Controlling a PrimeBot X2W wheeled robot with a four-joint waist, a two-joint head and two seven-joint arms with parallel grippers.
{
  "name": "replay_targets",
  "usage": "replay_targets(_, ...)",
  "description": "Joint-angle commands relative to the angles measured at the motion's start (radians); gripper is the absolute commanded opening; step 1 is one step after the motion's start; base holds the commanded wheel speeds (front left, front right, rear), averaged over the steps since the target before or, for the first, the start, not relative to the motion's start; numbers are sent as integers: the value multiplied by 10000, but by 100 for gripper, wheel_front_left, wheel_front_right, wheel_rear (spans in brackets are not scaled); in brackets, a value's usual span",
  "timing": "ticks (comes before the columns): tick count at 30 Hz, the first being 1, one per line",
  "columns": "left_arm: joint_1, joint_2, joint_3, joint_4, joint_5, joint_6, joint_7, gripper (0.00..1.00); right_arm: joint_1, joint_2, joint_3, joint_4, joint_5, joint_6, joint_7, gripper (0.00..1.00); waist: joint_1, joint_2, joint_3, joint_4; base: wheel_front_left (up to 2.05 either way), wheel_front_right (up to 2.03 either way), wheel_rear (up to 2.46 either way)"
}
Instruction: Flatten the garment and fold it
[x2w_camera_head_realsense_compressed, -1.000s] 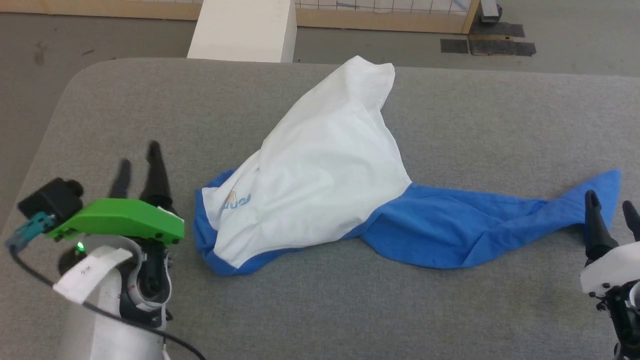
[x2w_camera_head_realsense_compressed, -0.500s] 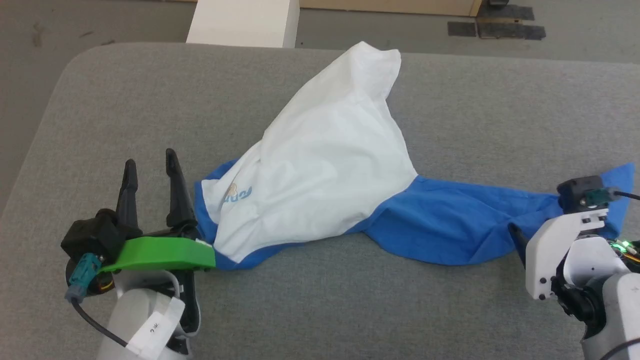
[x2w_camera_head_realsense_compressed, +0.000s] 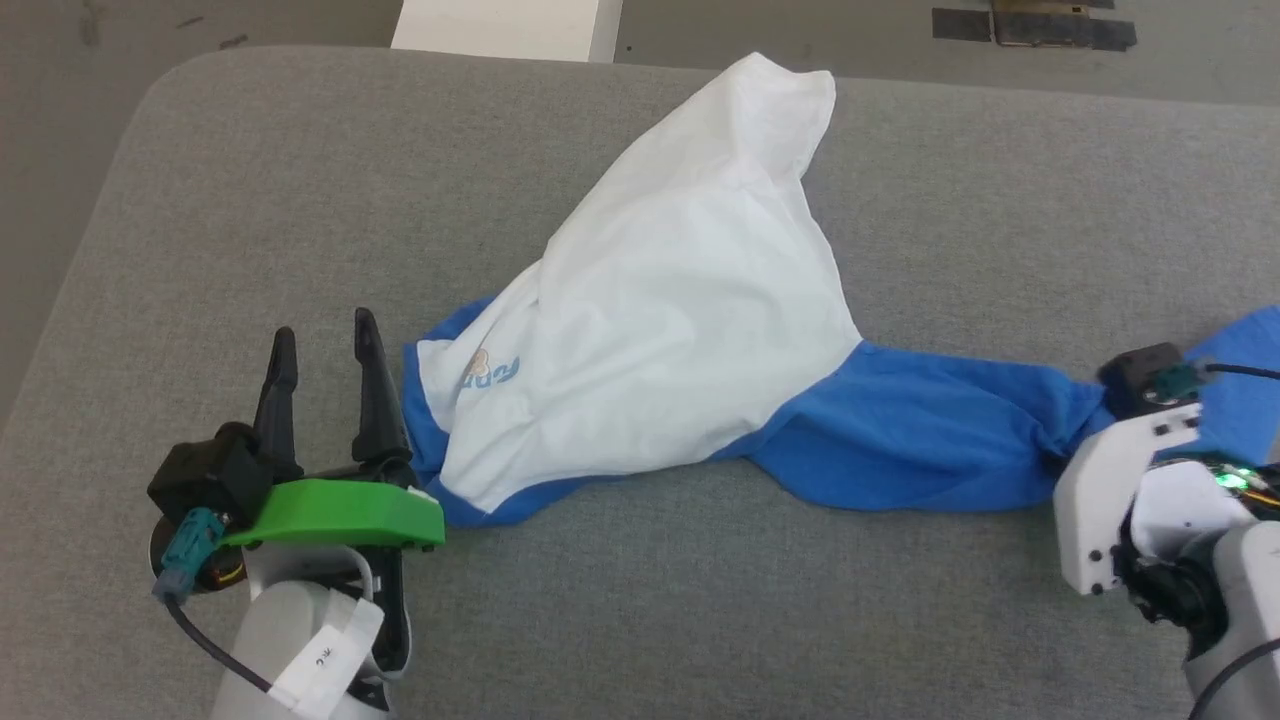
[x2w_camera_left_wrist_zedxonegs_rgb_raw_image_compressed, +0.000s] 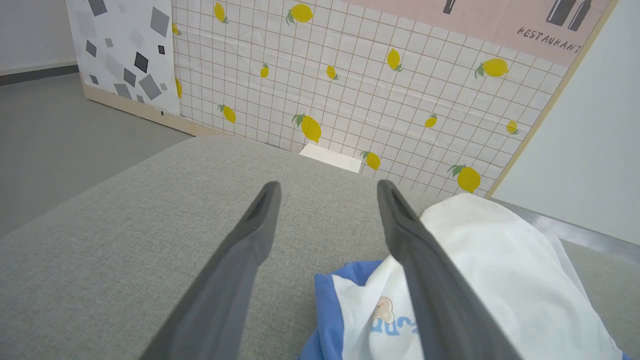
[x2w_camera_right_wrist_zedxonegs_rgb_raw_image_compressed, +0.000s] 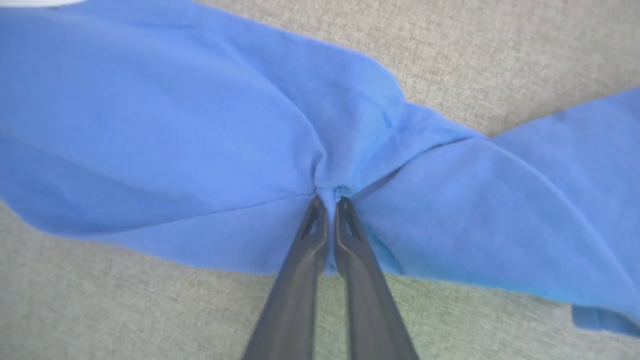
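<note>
The garment (x2w_camera_head_realsense_compressed: 680, 300) lies crumpled on the grey padded table (x2w_camera_head_realsense_compressed: 300, 180), its white body bunched toward the far side and one blue sleeve (x2w_camera_head_realsense_compressed: 930, 430) stretched out to the right. A blue collar edge and small chest logo (x2w_camera_head_realsense_compressed: 490, 372) face my left gripper (x2w_camera_head_realsense_compressed: 325, 335), which stands open just left of the collar, its right finger (x2w_camera_left_wrist_zedxonegs_rgb_raw_image_compressed: 425, 265) not touching the cloth (x2w_camera_left_wrist_zedxonegs_rgb_raw_image_compressed: 500, 260). My right gripper (x2w_camera_right_wrist_zedxonegs_rgb_raw_image_compressed: 331, 200) is shut on a pinched fold of the blue sleeve (x2w_camera_right_wrist_zedxonegs_rgb_raw_image_compressed: 200, 125); in the head view its white wrist housing (x2w_camera_head_realsense_compressed: 1120, 500) hides the fingers.
A white box (x2w_camera_head_realsense_compressed: 505, 28) stands on the floor beyond the table's far edge. Dark tape patches (x2w_camera_head_realsense_compressed: 1030, 25) mark the floor at the far right. A lemon-patterned tiled panel (x2w_camera_left_wrist_zedxonegs_rgb_raw_image_compressed: 350, 75) rises behind the table. Bare grey padding spreads around the cloth.
My right gripper has swung over the sleeve and closed on a fold of it. My left gripper moved up to the collar edge, staying open. The camera tilted downward.
</note>
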Motion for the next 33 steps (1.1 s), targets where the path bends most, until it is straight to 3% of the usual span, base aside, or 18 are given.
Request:
replay_targets(1, -73, -60, 41, 54, 49, -69, -46, 100, 43, -117, -351, 172, 96, -23, -151, 0, 0, 56, -54, -47, 0, 0, 0)
replay_targets(9, -16, -95, 17, 302, 53, -192, -47, 100, 492, -949, -3437, 400, -268, -23, -289, 0, 0, 56, -227, -144, 0, 0, 0)
replay_targets(15, 3, -106, -123, 643, -101, -233, -44, 100, 490, -750, -5283, 1001, -1057, -23, -787, 0, 0, 56, -307, -253, 0, 0, 0)
replay_targets(16, -9, -106, -160, 720, -122, -237, -44, 100, 458, -646, -5364, 1065, -1134, -23, -892, 20, 0, 56, -319, -275, 0, 0, 0)
replay_targets(17, -26, -107, -189, 779, -173, -253, -26, 100, 415, -549, -5383, 1055, -1133, -23, -1027, 100, 0, 56, -327, -299, 0, 0, 0)
replay_targets(22, -134, -112, -465, 1061, -516, -262, 634, 100, 70, 212, -5340, 359, -486, -23, -2288, 100, 0, 56, -468, -519, 0, 0, 0)
replay_targets(26, -258, -117, -1036, 1460, -1132, -172, 2523, 100, 193, 871, -5209, -460, -228, -23, -3110, 100, 0, 56, -595, -766, 0, 0, 0)
replay_targets(33, -697, -82, -2330, 1668, -1523, 278, 5486, 100, 667, 1375, -4924, -1033, -358, -23, -3272, 100, 0, 56, -587, -1114, 0, 0, 0)
